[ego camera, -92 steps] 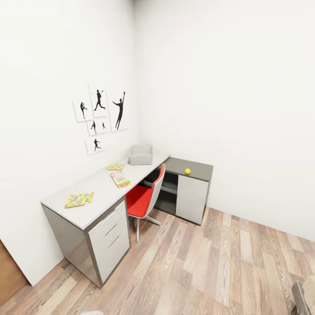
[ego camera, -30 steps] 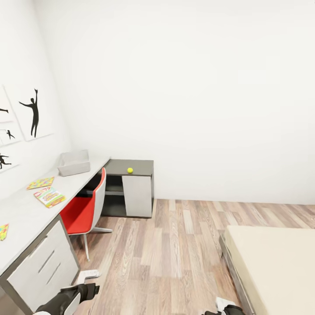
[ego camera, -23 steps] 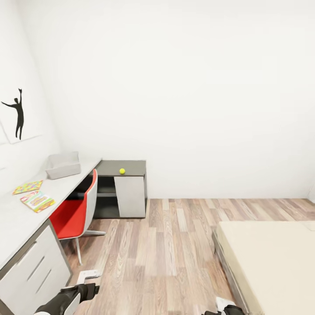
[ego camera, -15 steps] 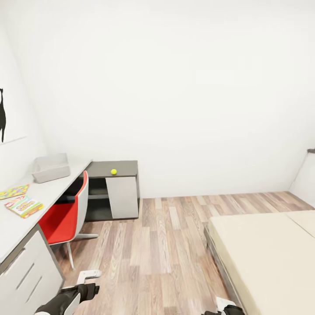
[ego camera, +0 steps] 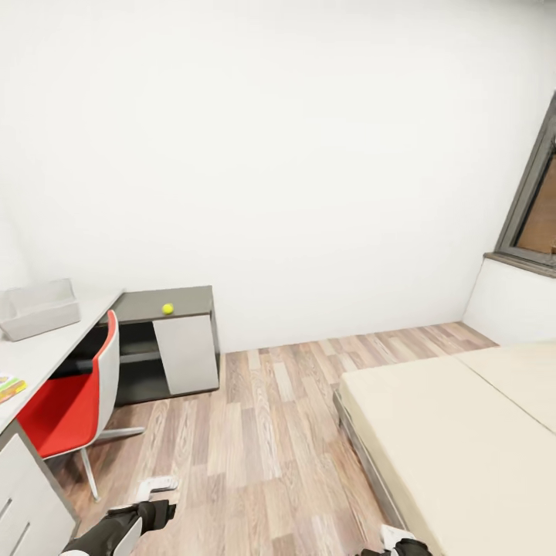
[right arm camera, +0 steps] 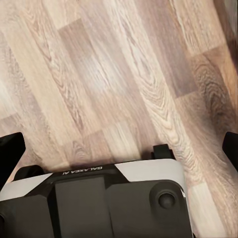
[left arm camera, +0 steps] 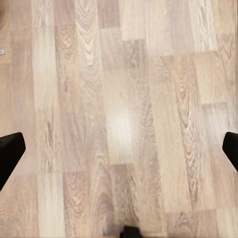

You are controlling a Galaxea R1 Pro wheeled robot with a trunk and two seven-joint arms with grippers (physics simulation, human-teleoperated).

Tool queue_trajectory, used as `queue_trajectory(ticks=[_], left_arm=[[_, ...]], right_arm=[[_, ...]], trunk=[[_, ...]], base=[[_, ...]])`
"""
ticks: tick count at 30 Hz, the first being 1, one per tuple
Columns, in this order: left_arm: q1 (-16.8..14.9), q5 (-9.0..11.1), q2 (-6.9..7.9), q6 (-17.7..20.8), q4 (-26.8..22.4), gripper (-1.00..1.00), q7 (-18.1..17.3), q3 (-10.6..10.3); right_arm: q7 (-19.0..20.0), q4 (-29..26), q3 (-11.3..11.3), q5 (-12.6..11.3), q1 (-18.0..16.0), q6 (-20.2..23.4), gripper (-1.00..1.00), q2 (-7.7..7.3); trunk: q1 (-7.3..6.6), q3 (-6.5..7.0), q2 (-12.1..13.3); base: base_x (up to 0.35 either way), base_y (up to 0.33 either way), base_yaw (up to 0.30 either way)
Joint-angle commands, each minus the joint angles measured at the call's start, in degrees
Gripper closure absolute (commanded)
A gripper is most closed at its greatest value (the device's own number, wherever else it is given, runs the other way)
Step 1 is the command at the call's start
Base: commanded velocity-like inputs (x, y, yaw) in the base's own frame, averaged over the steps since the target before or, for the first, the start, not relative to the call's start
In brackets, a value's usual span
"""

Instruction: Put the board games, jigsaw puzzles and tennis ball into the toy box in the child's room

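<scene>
The light grey toy box [ego camera: 38, 309] stands on the pale table [ego camera: 54, 347] at the far left. A sliver of a colourful board game [ego camera: 9, 386] lies on the table at the picture's edge. On the table's lower dark grey end unit rests the tennis ball [ego camera: 167, 309]. The beige bed [ego camera: 455, 432] fills the lower right, and the part in view is bare. The jigsaw puzzles are out of view. My left gripper [left arm camera: 119, 151] hangs open over the wood floor. My right gripper [right arm camera: 119, 144] is open too, above the floor and my own base.
A red and white chair [ego camera: 73, 394] is tucked at the table. A strip of wood-plank floor [ego camera: 270, 432] runs between table and bed. A grey-framed window [ego camera: 537, 208] sits in the right wall above a dark ledge.
The camera has swung to the right: table, toy box and ball slid left, the wall pictures and jigsaw puzzles left the view, and the bed and window came in. Both arms hold their pose.
</scene>
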Motion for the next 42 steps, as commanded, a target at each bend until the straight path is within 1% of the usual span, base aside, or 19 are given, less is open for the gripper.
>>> queue_trajectory(ticks=[1, 9, 12, 15, 18, 21, 24, 29, 32, 42], left_arm=[[0.0, 0.1, -0.02, 0.4, -0.1, -1.00, -0.1, 0.4], [0.0, 0.2, -0.08, 0.5, -0.1, -1.00, 0.1, 0.4], [0.0, 0.2, -0.05, 0.6, -0.1, -1.00, 0.1, 0.9], [0.0, 0.2, 0.02, 0.8, -0.1, -1.00, 0.1, 2.1], [0.0, 0.2, 0.05, 0.9, -0.1, -1.00, 0.0, 4.5], [0.0, 0.2, 0.09, 0.9, -0.1, -1.00, -0.1, 6.2], [0.0, 0.2, 0.12, 0.9, -0.1, -1.00, -0.1, 7.0], [0.0, 0.2, 0.14, 0.9, -0.1, -1.00, -0.1, 7.5], [0.0, 0.2, 0.15, 0.9, -0.1, -1.00, -0.1, 7.6], [0.0, 0.2, 0.16, 0.9, -0.1, -1.00, -0.1, 7.8]], right_arm=[[0.0, -0.1, -0.3, -0.2, 0.0, 0.3, -1.00, 0.05], [0.0, -0.1, -0.3, -0.2, 0.0, 0.3, -1.00, 0.05], [0.0, -0.1, -0.3, -0.2, 0.0, 0.3, -1.00, 0.05], [0.0, 0.0, -0.3, -0.2, 0.0, 0.3, -1.00, 0.05], [0.0, 0.0, -0.4, -0.2, 0.0, 0.3, -1.00, 0.05], [0.0, 0.0, -0.4, -0.2, 0.0, 0.3, -1.00, 0.05], [0.0, 0.0, -0.4, -0.2, 0.0, 0.3, -1.00, 0.05], [0.0, 0.0, -0.4, -0.2, 0.0, 0.3, -1.00, 0.00], [0.0, 0.0, -0.4, -0.2, 0.0, 0.2, -1.00, -0.03], [0.0, 0.0, -0.4, -0.2, 0.0, 0.2, -1.00, -0.03]], trunk=[[0.03, -0.07, -0.1], [0.03, -0.07, -0.1], [0.03, -0.07, -0.1], [0.03, -0.07, -0.1], [0.03, -0.07, -0.1], [0.03, -0.07, -0.1], [0.03, -0.07, -0.1], [0.03, -0.07, -0.1], [0.03, -0.07, -0.1], [0.03, -0.07, -0.1]], base=[[-0.001, 0.001, -0.285], [0.000, 0.000, -0.286], [0.000, 0.000, -0.286], [0.000, 0.000, -0.286], [0.000, 0.000, -0.286], [0.000, 0.000, -0.286], [0.000, 0.000, -0.286], [-0.021, 0.000, -0.286], [-0.188, 0.000, -0.286], [-0.077, 0.000, -0.286]])
